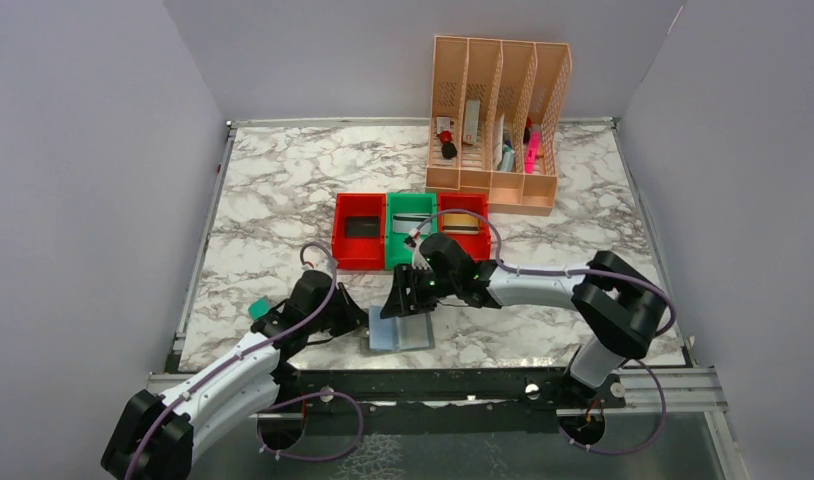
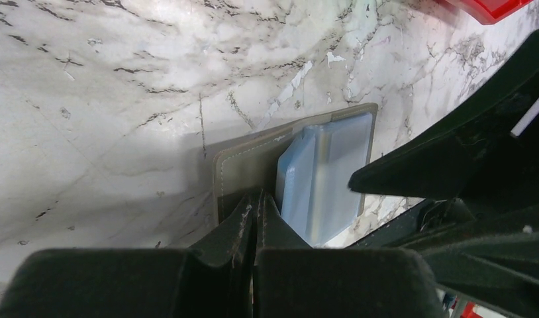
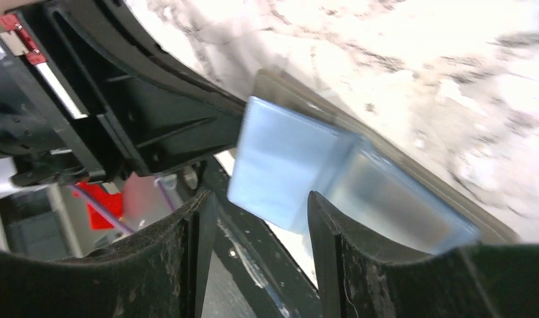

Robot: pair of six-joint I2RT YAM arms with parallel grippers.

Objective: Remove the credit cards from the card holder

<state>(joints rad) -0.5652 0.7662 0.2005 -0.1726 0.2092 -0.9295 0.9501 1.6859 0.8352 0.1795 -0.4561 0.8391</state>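
Fingers of the left gripper pinch together on the grey panel of the card holder, which lies open at the near edge of the marble table. Both arms reach inward, low and bent. The right gripper tilts over the blue pockets, fingers apart.

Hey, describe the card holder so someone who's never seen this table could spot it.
Find the marble table, then the red and green bins at its middle. In front of them, pinched by the left gripper, is the card holder: flat, grey, with pale blue pockets, unlike the boxy bins.
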